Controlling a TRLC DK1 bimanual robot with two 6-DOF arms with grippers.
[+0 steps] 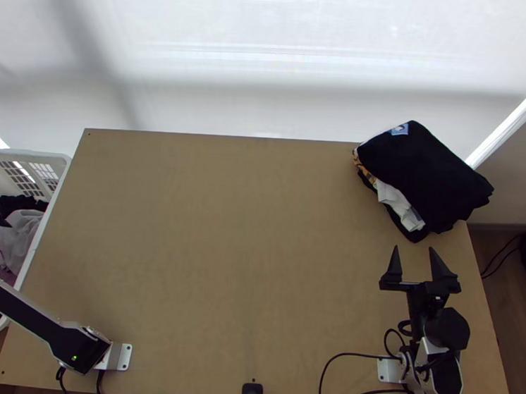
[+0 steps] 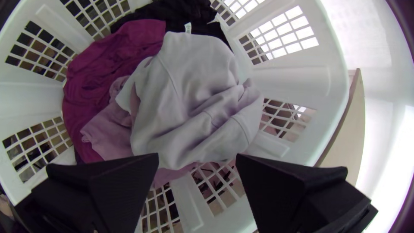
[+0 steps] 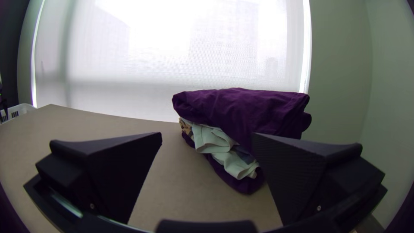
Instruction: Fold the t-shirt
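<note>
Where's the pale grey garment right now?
In the left wrist view, the pale grey garment lies bunched inside the white basket, beside the magenta cloth; in the top view, that basket stands at the left edge of the table.

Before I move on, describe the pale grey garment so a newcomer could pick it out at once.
Start at the table's left edge, beside the white basket. Inside, the grey garment lies bunched on top. It is paler than the magenta cloth, lilac cloth and black cloth next to it.
</note>
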